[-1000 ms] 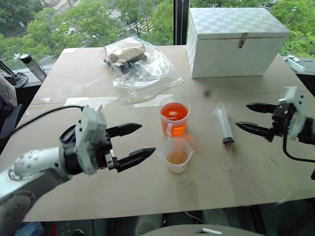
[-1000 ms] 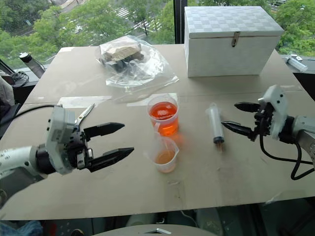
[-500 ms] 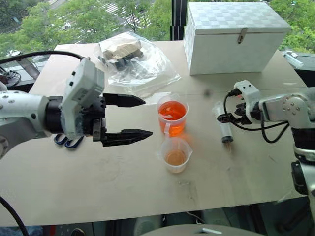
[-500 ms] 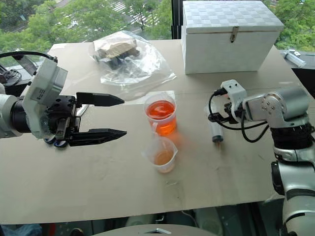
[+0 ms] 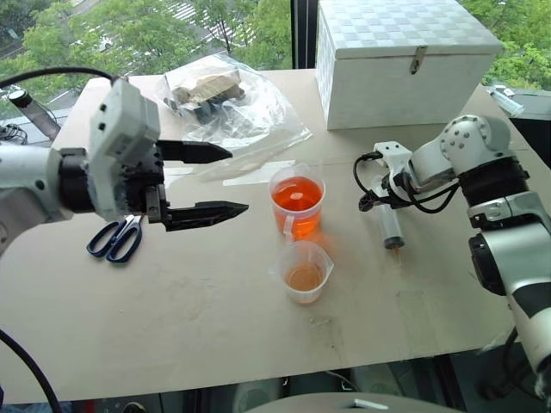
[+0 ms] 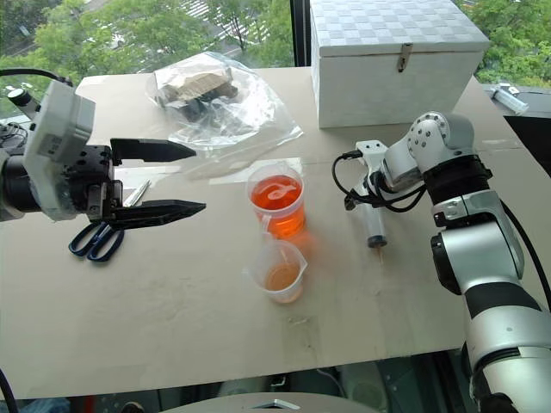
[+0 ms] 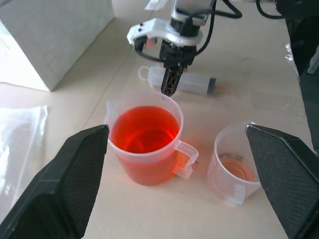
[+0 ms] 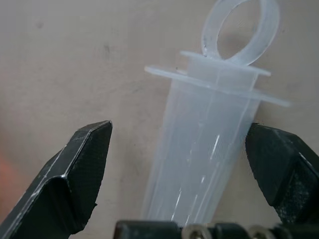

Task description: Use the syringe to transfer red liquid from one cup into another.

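The bright orange-red cup [image 5: 297, 203] serves as the reference landmark on the surface [image 5: 207, 301].

1. Scissors [image 5: 114, 239] with blue handles lie flat on the surface, well to the left of the cup.
2. The left gripper [image 5: 217, 180] hovers above the surface to the left of the cup, apart from it. Its two black fingers stand wide apart, one above the other, tips aimed toward the cup. It holds nothing.
3. A clear plastic bag [image 5: 231, 110] with dark contents lies behind and to the left of the cup.
4. The cup stands upright, handle toward the near edge, and is filled with the red liquid [image 7: 144, 129] over most of its height.
5. The paler cup [image 5: 305, 271] with the pouring lip stands upright just in front of the landmark cup, close to it. It holds a shallow pale orange layer at the bottom.
6. The syringe [image 5: 390, 222] lies flat on the surface to the right of the cup, nozzle toward the near edge, ring end away.
7. The right gripper [image 7: 169, 83] points down at the syringe. Its fingers are spread wide, one on each side of the barrel just below the flange. It is not closed on the barrel.
8. A white box [image 5: 405, 60] with a metal latch stands behind and to the right of the cup.
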Available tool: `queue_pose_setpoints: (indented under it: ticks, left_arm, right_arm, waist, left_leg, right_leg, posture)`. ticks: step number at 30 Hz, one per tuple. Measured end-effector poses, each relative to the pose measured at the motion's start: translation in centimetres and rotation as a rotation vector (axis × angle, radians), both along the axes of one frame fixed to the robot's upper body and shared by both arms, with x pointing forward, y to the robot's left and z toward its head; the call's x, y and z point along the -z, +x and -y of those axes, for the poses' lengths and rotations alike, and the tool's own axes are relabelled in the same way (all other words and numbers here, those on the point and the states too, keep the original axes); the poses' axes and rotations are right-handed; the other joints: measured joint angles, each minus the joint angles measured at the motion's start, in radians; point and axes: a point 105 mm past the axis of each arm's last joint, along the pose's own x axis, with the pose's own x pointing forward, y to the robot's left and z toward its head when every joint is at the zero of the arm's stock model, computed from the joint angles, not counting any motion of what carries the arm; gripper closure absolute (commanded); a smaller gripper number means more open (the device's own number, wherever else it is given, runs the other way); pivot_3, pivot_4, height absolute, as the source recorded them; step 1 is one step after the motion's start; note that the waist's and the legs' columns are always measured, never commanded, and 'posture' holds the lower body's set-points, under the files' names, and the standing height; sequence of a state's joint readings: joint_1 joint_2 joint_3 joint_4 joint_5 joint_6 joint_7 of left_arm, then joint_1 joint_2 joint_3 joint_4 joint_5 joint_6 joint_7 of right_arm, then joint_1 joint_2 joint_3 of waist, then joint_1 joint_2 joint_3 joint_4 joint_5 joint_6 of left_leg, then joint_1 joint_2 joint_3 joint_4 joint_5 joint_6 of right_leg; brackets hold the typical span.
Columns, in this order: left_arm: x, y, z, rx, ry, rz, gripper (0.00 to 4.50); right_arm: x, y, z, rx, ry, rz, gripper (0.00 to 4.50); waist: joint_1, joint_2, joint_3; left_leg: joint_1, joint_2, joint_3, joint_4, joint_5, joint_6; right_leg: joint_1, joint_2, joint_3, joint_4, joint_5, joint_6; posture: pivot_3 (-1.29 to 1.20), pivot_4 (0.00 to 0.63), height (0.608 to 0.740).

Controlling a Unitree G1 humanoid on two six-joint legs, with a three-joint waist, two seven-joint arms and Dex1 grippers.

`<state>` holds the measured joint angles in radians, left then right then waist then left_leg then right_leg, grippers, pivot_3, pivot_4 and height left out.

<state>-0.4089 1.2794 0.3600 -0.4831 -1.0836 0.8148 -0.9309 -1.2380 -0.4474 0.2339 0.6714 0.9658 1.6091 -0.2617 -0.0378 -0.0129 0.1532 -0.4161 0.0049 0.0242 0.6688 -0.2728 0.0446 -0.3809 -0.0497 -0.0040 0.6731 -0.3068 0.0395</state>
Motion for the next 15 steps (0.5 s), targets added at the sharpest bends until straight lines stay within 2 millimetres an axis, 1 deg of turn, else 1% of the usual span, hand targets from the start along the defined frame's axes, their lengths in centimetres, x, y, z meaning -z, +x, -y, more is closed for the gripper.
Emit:
queue_pose_setpoints:
  ticks: [3, 7, 10, 11, 14, 15]
  left_arm:
    - [-0.8, -0.3, 0.4, 0.016, -0.034, 0.026, 0.03]
    - [-0.8, -1.1, 0.9, 0.05, -0.041, 0.018, 0.03]
    - [-1.0, -1.5, 1.0, 0.067, -0.053, 0.014, 0.0]
    - [-1.0, -1.6, 1.1, 0.073, -0.056, 0.009, 0.0]
    - [-0.6, -1.8, 1.1, 0.089, -0.056, -0.008, 0.0]
    - [-0.6, -1.8, 1.1, 0.093, -0.057, -0.01, 0.0]
  right_arm:
    - [0.1, 0.2, -0.7, 0.018, -0.027, -0.03, 0.0]
    - [0.1, 0.3, -0.8, 0.056, -0.058, -0.065, 0.0]
    - [0.1, 0.2, -0.8, 0.094, -0.064, -0.1, 0.76]
    - [0.2, 0.2, -0.6, 0.107, -0.067, -0.111, 1.1]
    - [0.2, 0.1, -0.3, 0.141, -0.073, -0.136, 2.66]
    - [0.2, 0.1, -0.2, 0.149, -0.071, -0.14, 2.88]
  waist:
    - [-0.003, 0.0, 0.0]
    - [-0.004, 0.0, 0.0]
    - [-0.003, 0.0, 0.0]
    - [-0.003, 0.0, 0.0]
    - [-0.004, 0.0, 0.0]
    - [-0.004, 0.0, 0.0]
  left_leg:
    - [0.0, 0.0, 0.0, 0.0, 0.0, 0.0]
    - [0.0, 0.0, 0.0, 0.0, 0.0, 0.0]
    - [0.0, 0.0, 0.0, 0.0, 0.0, 0.0]
    - [0.0, 0.0, 0.0, 0.0, 0.0, 0.0]
    - [0.0, 0.0, 0.0, 0.0, 0.0, 0.0]
    - [0.001, 0.0, 0.0, 0.0, 0.0, 0.0]
  right_leg:
    - [0.0, 0.0, 0.0, 0.001, 0.0, 0.0]
    - [0.0, 0.001, 0.0, 0.002, 0.0, 0.0]
    - [0.0, 0.002, 0.0, 0.003, 0.0, 0.0]
    - [0.0, 0.002, 0.0, 0.003, 0.0, 0.0]
    - [0.0, 0.003, 0.0, 0.003, 0.0, 0.0]
    - [0.0, 0.003, 0.0, 0.003, 0.0, 0.0]
  posture:
    - [0.0, 0.15, 0.74]
    - [0.0, 0.15, 0.74]
    - [0.0, 0.15, 0.74]
    - [0.0, 0.15, 0.74]
    - [0.0, 0.15, 0.74]
    - [0.0, 0.15, 0.74]
